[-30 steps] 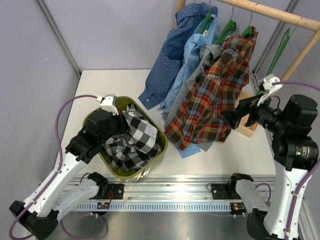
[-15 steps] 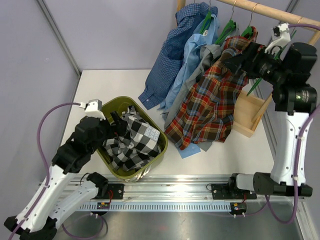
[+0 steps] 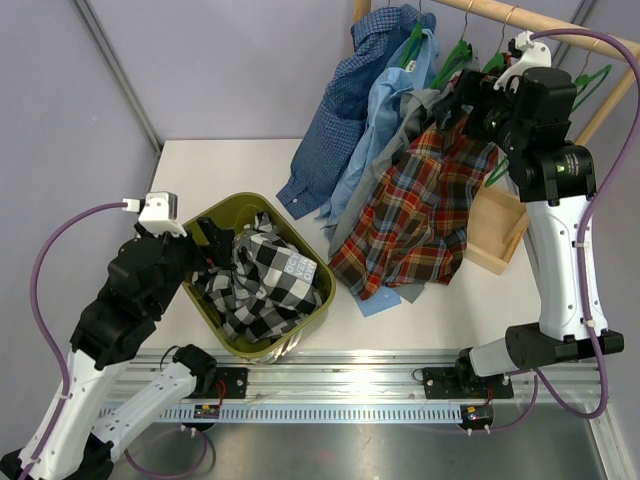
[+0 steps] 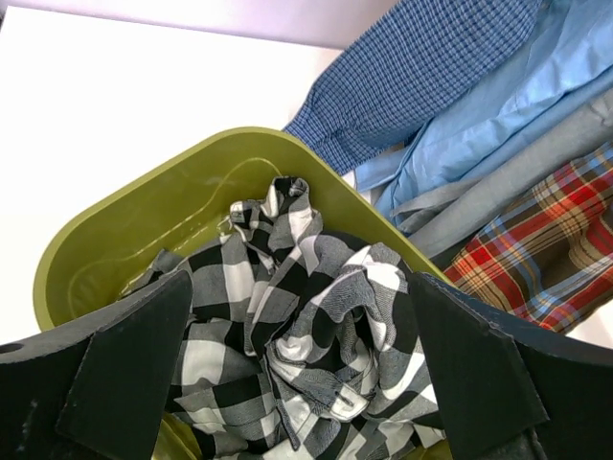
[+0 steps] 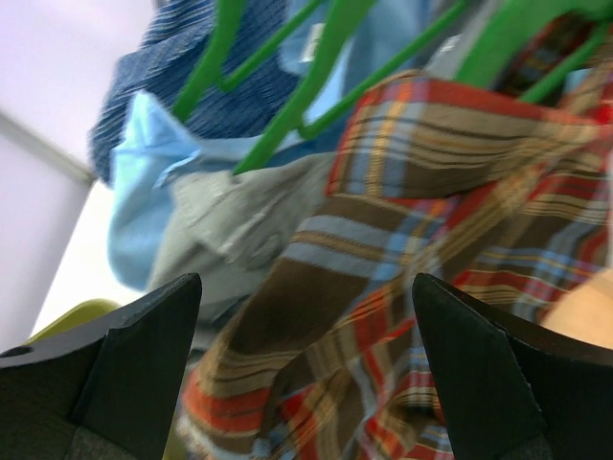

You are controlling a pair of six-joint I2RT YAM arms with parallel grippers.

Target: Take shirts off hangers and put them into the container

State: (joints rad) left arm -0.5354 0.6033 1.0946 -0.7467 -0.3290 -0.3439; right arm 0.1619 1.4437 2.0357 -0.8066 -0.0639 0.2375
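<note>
The black-and-white check shirt point(image 3: 265, 285) point(image 4: 306, 326) lies crumpled in the olive-green container point(image 3: 312, 322) point(image 4: 115, 230). My left gripper point(image 3: 215, 245) point(image 4: 299, 369) hangs open just above it, holding nothing. On green hangers point(image 3: 455, 55) point(image 5: 326, 57) on the rail hang the dark blue point(image 3: 340, 120), light blue point(image 3: 380, 130), grey point(image 3: 415, 110) and red plaid point(image 3: 420, 210) point(image 5: 431, 220) shirts. My right gripper point(image 3: 455, 105) point(image 5: 306, 374) is open, high up beside the plaid shirt's shoulder, with the cloth ahead of its fingers and not gripped.
A wooden rail point(image 3: 540, 25) carries the hangers at the back right. An empty green hanger point(image 3: 565, 95) hangs at its right end. A small wooden box point(image 3: 495, 235) stands under the rail, behind the right arm. The shirt tails drape onto the white table point(image 3: 220, 170).
My left gripper has opened, let go of the check shirt and drawn back leftwards. My right arm has risen from beside the wooden box up to the plaid shirt's shoulder.
</note>
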